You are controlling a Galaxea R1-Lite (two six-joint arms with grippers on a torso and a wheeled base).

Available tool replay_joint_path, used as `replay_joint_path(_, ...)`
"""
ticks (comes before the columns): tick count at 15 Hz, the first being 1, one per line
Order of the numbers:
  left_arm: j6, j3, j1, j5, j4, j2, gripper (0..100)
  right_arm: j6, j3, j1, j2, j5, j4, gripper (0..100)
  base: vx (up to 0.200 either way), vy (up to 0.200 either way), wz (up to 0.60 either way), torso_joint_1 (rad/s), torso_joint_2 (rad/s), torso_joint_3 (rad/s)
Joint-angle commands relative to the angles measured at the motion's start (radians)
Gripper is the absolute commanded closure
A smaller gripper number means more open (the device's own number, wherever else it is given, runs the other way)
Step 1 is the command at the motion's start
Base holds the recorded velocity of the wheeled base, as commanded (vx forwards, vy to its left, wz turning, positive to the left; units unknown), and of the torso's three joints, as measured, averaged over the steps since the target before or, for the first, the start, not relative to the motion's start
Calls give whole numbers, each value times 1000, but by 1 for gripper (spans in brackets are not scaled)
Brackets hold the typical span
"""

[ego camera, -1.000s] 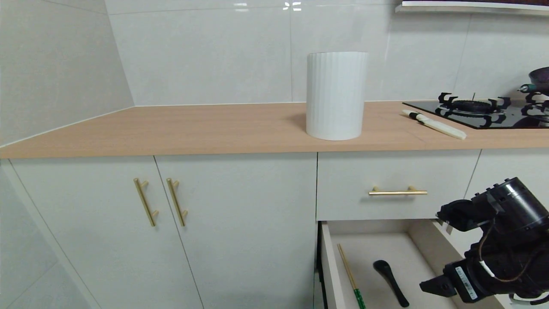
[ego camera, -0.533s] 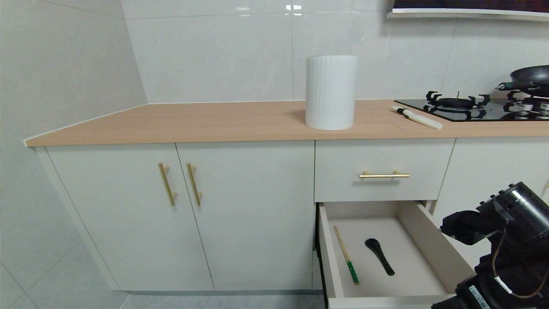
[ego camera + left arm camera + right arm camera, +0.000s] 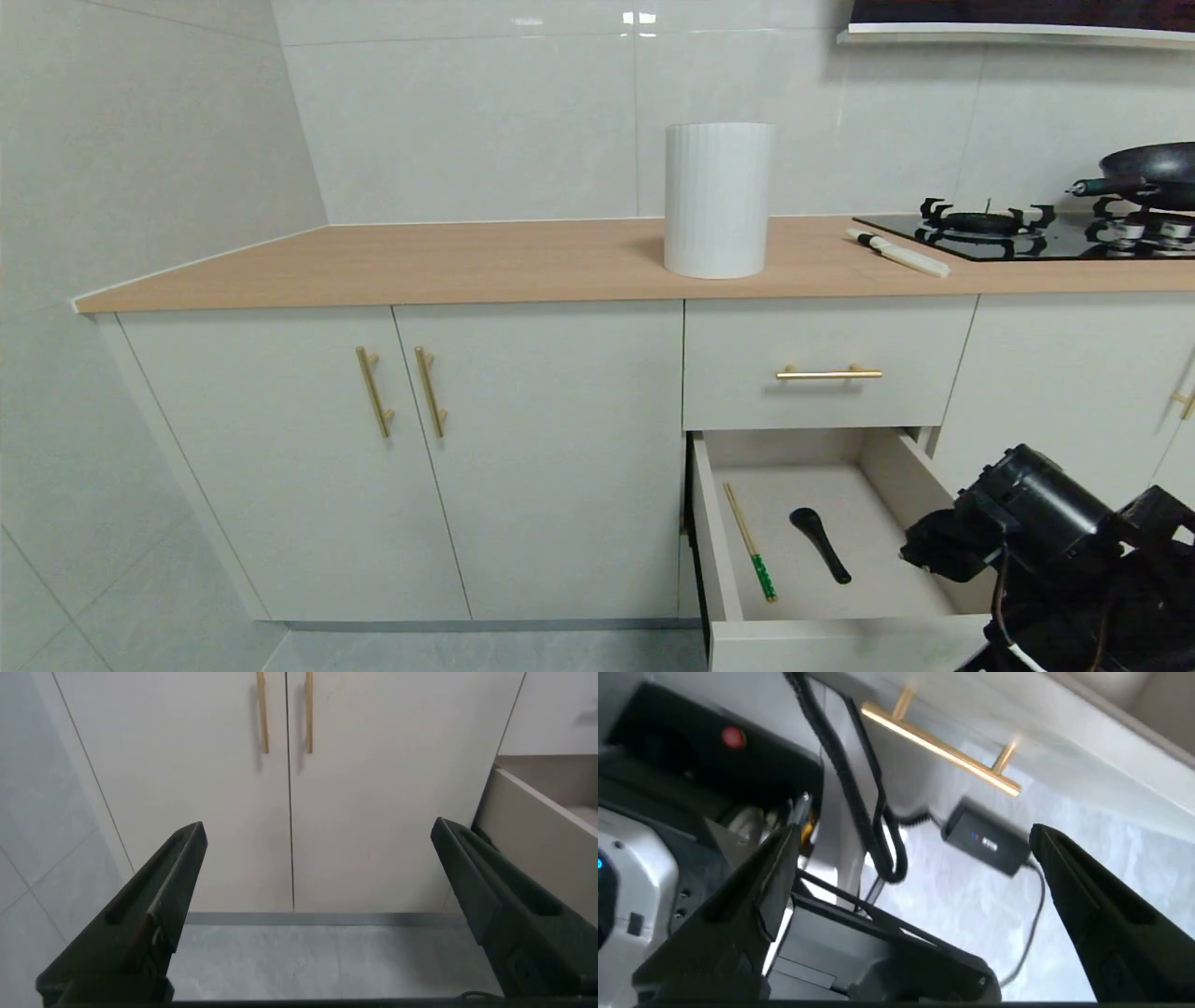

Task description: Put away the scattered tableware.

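In the lower centre of the head view, inside the open drawer (image 3: 822, 642): chopsticks (image 3: 749, 544) beside a black spoon (image 3: 820, 545), not touching. Upper right, on the surface (image 3: 420, 266): knife (image 3: 896, 252) near a ribbed canister (image 3: 717, 201). Left wrist view: left pincer (image 3: 318, 835) released, facing cabinet doors (image 3: 374, 784). Right wrist view: right pincer (image 3: 917, 840) released, gold handle (image 3: 938, 749) beyond.

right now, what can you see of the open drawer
The open drawer is the lower of two under the wooden countertop, pulled well out beneath a closed drawer with a gold bar handle. White front, pale beige inner walls and floor. On its floor lie chopsticks with green ends near the left wall and a black spoon beside them, not touching. The right arm hides its front right corner.
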Motion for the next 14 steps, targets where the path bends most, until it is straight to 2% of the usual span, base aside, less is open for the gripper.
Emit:
replay_joint_path(1,0,0,1,0,0,0,0,7,-5,0,120,0,-27,0,0,0,0,0,0,0)
replay_joint_path(3,0,0,1,0,0,0,0,15,-5,-2,152,-3,-78,0,0,0,0,0,0,0)
replay_joint_path(5,0,0,1,0,0,0,0,104,-21,-5,213,-9,-130,0,0,0,0,0,0,0)
replay_joint_path(14,0,0,1,0,0,0,0,267,-140,-72,307,-29,-165,0,0,0,0,0,0,0)
